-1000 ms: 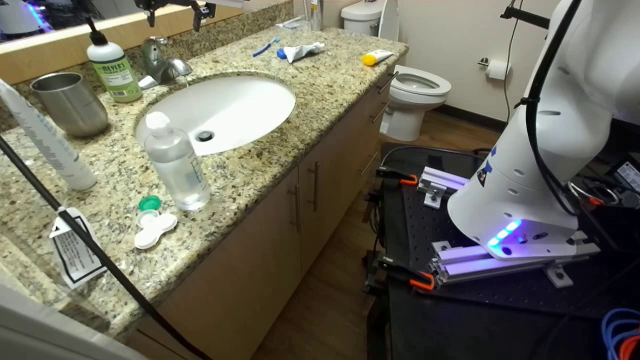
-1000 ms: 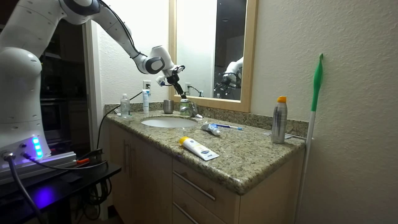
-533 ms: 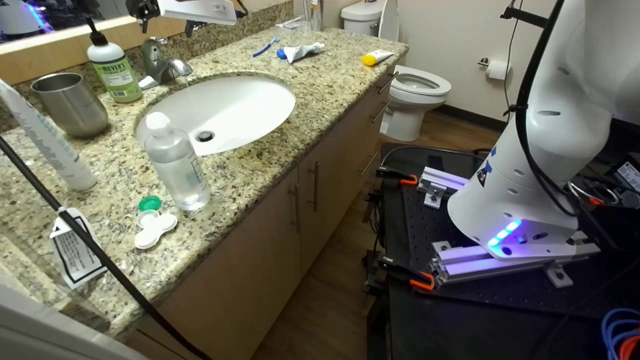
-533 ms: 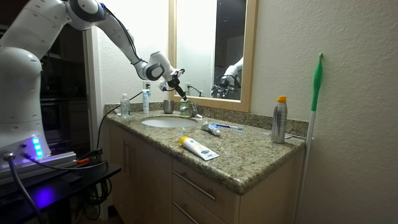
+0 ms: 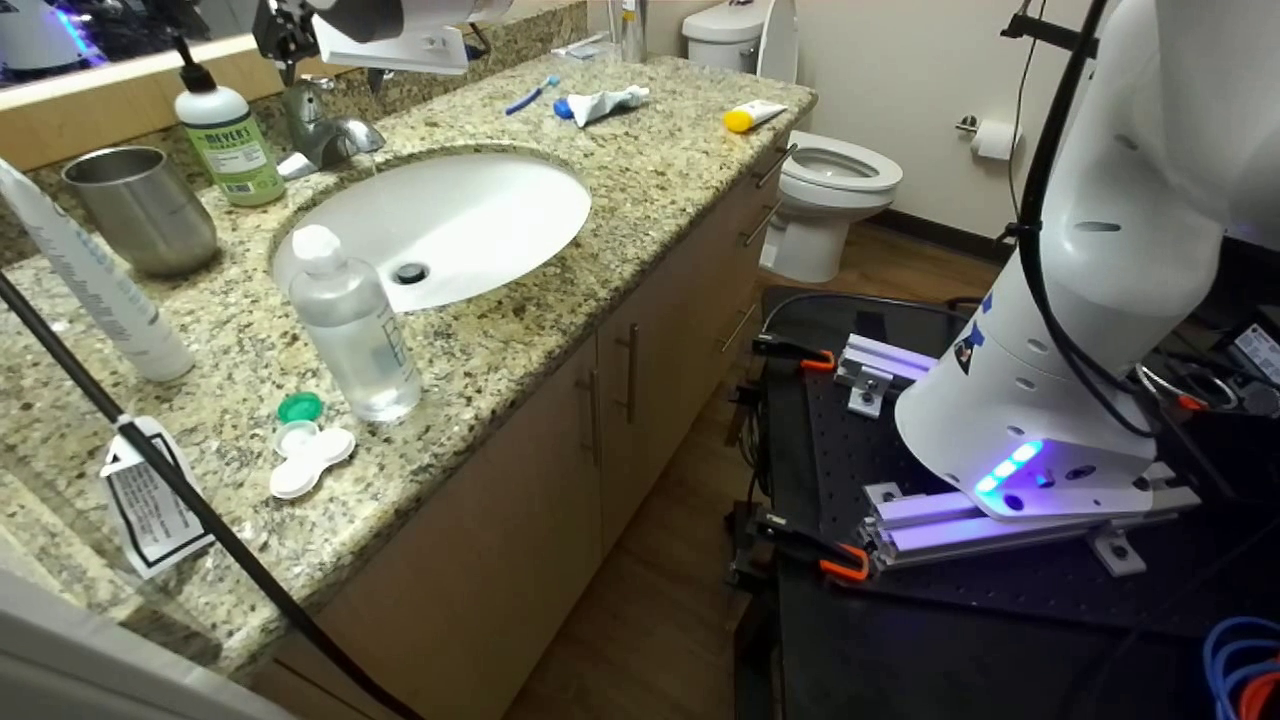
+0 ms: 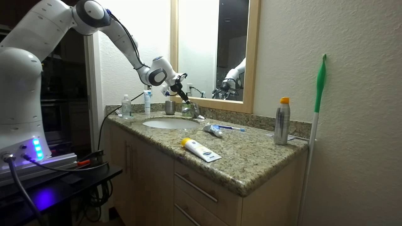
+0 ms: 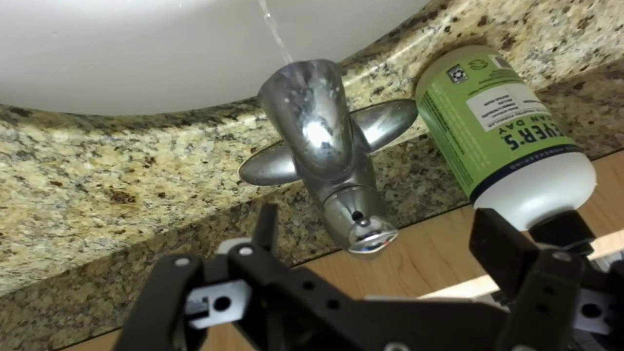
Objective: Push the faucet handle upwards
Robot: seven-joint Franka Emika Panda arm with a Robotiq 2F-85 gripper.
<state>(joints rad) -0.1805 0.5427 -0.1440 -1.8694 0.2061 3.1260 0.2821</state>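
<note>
The chrome tap (image 7: pixel 317 126) stands at the back of the white oval basin (image 5: pixel 500 200). A thin stream of water runs from its spout in the wrist view. The faucet handle (image 7: pixel 369 236) is a short shiny lever on top of the tap; it also shows in an exterior view (image 5: pixel 318 81). My gripper (image 7: pixel 379 228) comes in from the bottom of the wrist view. Its dark fingers stand wide apart, one on each side of the handle in that view, with nothing between the pads. In an exterior view the gripper (image 6: pixel 188 102) is tilted down, close above the tap.
The green pump bottle (image 7: pixel 502 122) stands right beside the tap, near one finger. The steel cup (image 5: pixel 140 215) is beyond it. The wood mirror frame (image 6: pixel 216 104) is close behind. A clear bottle (image 5: pixel 355 330) and a crumpled tube (image 6: pixel 213 129) are on the counter.
My gripper has come down from above toward the top of the tap, and the arm has reached further forward. The fingers stay apart. The tap and the counter items have not moved.
</note>
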